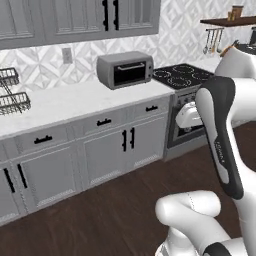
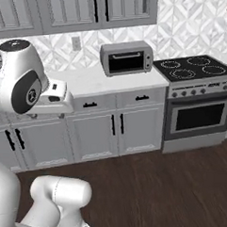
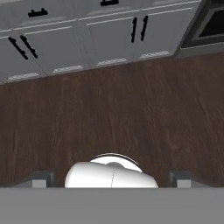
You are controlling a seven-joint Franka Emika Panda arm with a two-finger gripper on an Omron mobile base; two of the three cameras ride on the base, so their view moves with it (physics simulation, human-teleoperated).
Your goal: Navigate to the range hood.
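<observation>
The base faces a run of grey cabinets (image 2: 111,129) under a pale counter (image 1: 60,102), with dark wood floor (image 3: 113,109) in the lower half of every view. The range hood cannot be made out in these pictures; the stove (image 2: 197,101) with its black cooktop stands at the right of the right base view and right of centre in the left base view.

The arm (image 1: 222,145) is folded up close to the base — its forearm rises steeply at the right of the left base view, and the wrist section sits at the upper left of the right base view.

The hand looks down at the floor before the cabinets. The gripper (image 3: 111,179) has its fingertips (image 3: 41,178) set wide apart at the bottom corners — nothing between them.

A toaster oven (image 2: 126,57) sits on the counter just left of the stove.
</observation>
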